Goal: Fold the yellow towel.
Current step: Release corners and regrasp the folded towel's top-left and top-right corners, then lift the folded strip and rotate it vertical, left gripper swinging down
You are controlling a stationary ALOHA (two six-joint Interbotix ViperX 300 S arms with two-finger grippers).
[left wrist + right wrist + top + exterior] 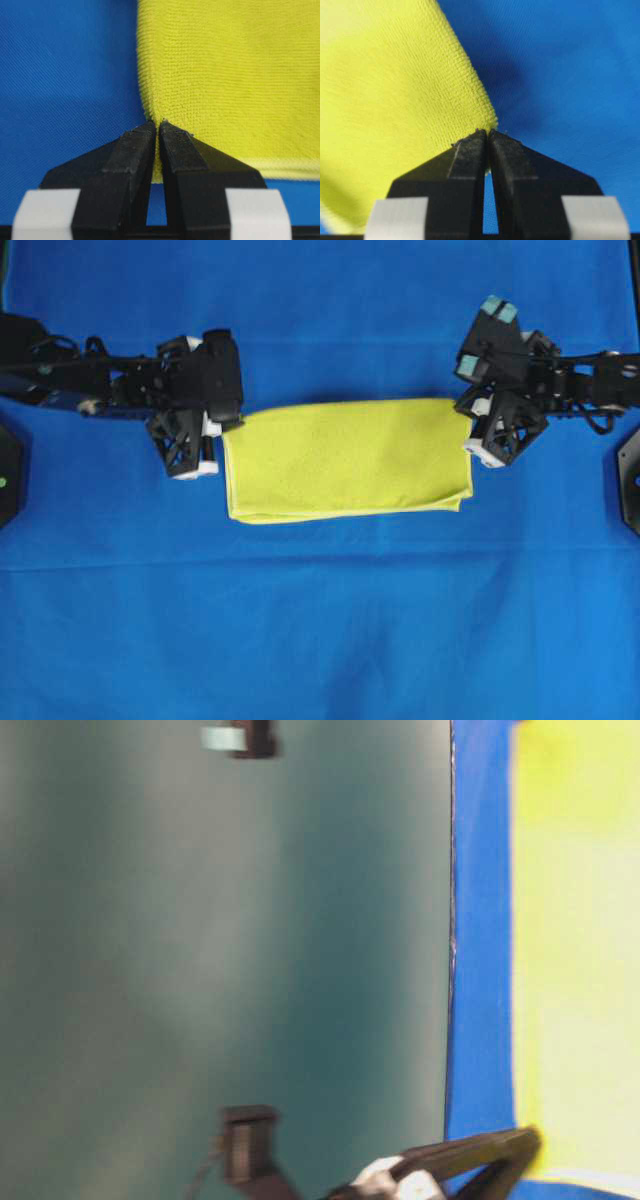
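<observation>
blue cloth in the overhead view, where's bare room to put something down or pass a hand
The widest bare stretch of the blue cloth lies below the yellow towel, across the whole width. A second bare band runs above the towel, between the two arms. It is crowded at the towel's short ends, where the left gripper and right gripper pinch its upper corners.

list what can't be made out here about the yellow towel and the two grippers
- Overhead view: the left gripper and right gripper fingertips are hidden under their own black frames, so the pinch points on the yellow towel don't show.
- Table-level view: blurred; most of the towel is cut off by the right edge, and only a dark gripper part shows at the bottom.
- Wrist views: the closed fingers cover the pinched edge, so the number of layers held is unclear.
</observation>
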